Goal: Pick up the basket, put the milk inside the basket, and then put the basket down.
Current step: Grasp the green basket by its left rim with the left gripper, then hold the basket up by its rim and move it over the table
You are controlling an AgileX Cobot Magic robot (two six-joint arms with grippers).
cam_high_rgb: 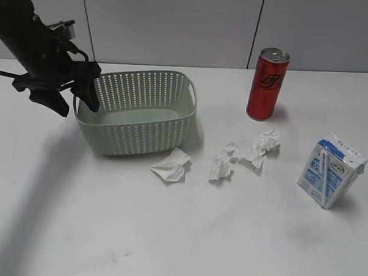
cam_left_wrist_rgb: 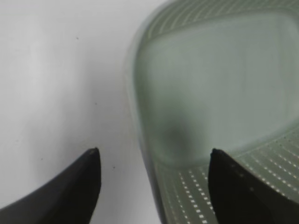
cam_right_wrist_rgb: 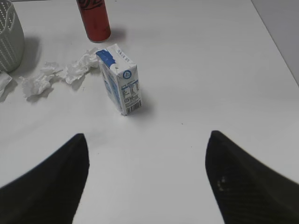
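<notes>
- Left gripper (cam_high_rgb: pixel 75 101) hangs at the basket's (cam_high_rgb: pixel 138 133) left end, jaws spread wide and gripping nothing.
- Its fingers straddle the left wall: in the left wrist view one fingertip (cam_left_wrist_rgb: pixel 91 161) is over the table (cam_left_wrist_rgb: pixel 56 84) outside the rim, the other over the basket's inside.
- Whether either finger touches the wall cannot be told; that view is blurred.
- Right gripper (cam_right_wrist_rgb: pixel 147 140) is also wide open and holds nothing; it hovers over bare table, pointed toward the milk (cam_right_wrist_rgb: pixel 119 79), with clear space between them.
- Right gripper does not show in the exterior view.
- Basket stands upright on the table at left of centre, nothing inside it.
- Milk (cam_high_rgb: pixel 330 170) stands upright near the table's right edge, well apart from the basket, its straw on the front face.
- Red can (cam_high_rgb: pixel 267 83) stands upright behind and to the left of the milk, between it and the basket but farther back.
- Crumpled tissue (cam_high_rgb: pixel 172 166) lies just beside the basket's front right corner.
- More tissue (cam_high_rgb: pixel 244 153) is strewn in a loose line between the basket and the milk, in front of the can.
- Between the right gripper and the milk the table is bare; the tissues and can sit off to the left of it.
</notes>
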